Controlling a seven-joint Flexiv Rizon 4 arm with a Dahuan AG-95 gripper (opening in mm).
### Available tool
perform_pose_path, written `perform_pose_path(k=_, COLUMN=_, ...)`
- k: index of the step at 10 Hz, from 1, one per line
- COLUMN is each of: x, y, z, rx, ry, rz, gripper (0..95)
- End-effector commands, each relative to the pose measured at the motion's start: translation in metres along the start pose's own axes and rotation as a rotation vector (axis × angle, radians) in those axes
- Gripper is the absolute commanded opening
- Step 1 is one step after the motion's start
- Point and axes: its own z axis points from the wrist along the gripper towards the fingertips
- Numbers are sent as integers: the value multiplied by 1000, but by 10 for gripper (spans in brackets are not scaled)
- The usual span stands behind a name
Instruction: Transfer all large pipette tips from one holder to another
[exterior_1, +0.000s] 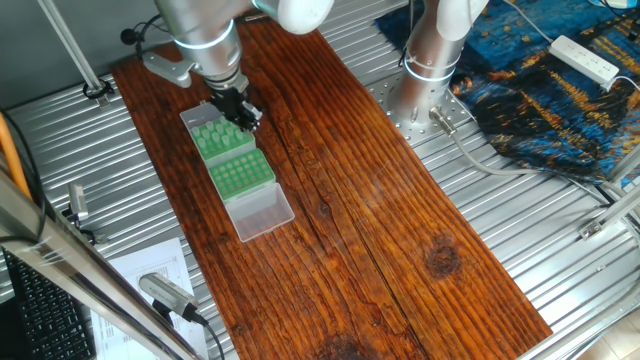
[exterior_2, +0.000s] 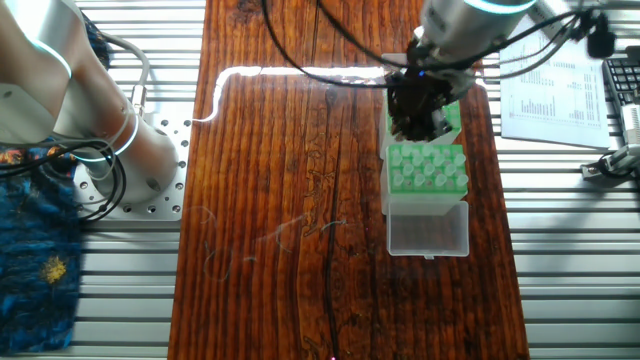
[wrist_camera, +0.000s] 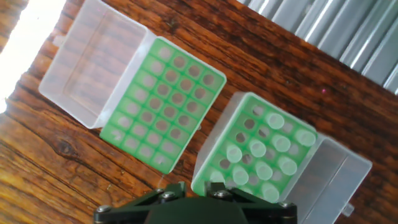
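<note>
Two green racks stand side by side on the wooden board. In the hand view the right rack (wrist_camera: 249, 134) holds several large pipette tips (wrist_camera: 258, 148), whitish with round tops. The left rack (wrist_camera: 161, 102) shows only empty holes. In the other fixed view the rack with tips (exterior_2: 428, 168) lies just below my gripper (exterior_2: 418, 128), which hangs over the other rack (exterior_2: 450, 118). My gripper (wrist_camera: 194, 185) sits at the bottom edge of the hand view, near where the racks meet. Its jaws stand a narrow gap apart with nothing seen between them. It also shows in both fixed views (exterior_1: 243, 118).
Each rack has a clear open lid, one at the upper left (wrist_camera: 93, 62) and one at the lower right (wrist_camera: 339, 174). The board (exterior_1: 380, 200) lies on a ribbed metal table. A second arm's base (exterior_1: 430, 70) stands beside the board. Papers (exterior_2: 560, 90) lie nearby.
</note>
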Motion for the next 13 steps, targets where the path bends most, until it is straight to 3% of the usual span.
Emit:
perform_pose_path(k=1, x=2, y=-1, z=6, rx=17, ry=-19, rz=3, gripper=190)
perform_pose_path(k=3, x=-1, y=-4, z=8, rx=18, ry=-34, rz=-15, gripper=190)
perform_pose_path(k=6, x=-11, y=-7, z=2, rx=20, ry=-30, rz=-65, gripper=190)
perform_pose_path(k=10, x=-14, y=-12, z=9, rx=28, ry=-25, rz=-131, gripper=190)
perform_pose_path(k=13, x=-13, y=-11, z=8, rx=30, ry=-20, rz=-207, gripper=190)
